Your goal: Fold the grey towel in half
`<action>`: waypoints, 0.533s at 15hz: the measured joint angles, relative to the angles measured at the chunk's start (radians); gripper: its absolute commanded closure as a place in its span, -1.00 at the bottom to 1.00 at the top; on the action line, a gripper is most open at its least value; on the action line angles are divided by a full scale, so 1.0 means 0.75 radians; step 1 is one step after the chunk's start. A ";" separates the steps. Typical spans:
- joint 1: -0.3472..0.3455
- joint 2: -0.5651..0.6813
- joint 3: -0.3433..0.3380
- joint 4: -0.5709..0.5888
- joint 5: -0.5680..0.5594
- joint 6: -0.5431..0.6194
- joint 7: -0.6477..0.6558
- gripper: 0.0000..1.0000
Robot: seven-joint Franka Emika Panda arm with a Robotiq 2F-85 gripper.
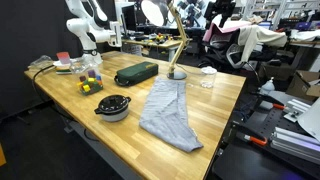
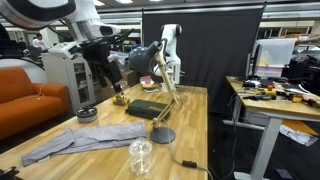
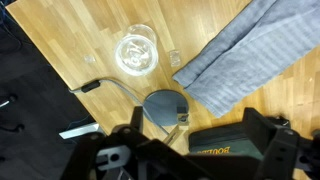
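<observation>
Table: wood table (image 1: 70, 95), filled mid-frame.
Towel: grey towel (image 1: 168, 112) lay spread, lower centre.
Bowl: dark bowl (image 1: 113, 106), left of it.
Case: green zip case (image 1: 136, 73), upper centre.
Lamp: round lamp base (image 1: 176, 73), above towel.
Glass: clear glass (image 1: 207, 80), right of base.

No text reads clearly. In the wrist view, a short line of yellowish lettering (image 3: 216, 153) stands on the dark zip case (image 3: 222, 138) beside the lamp base (image 3: 165, 105), too blurred to read.
</observation>
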 measured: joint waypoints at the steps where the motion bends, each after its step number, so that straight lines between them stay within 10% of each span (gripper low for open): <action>1: 0.000 0.000 0.000 0.000 0.000 0.000 0.000 -1.00; 8: 0.055 -0.011 0.057 -0.074 0.001 -0.001 0.000 -1.00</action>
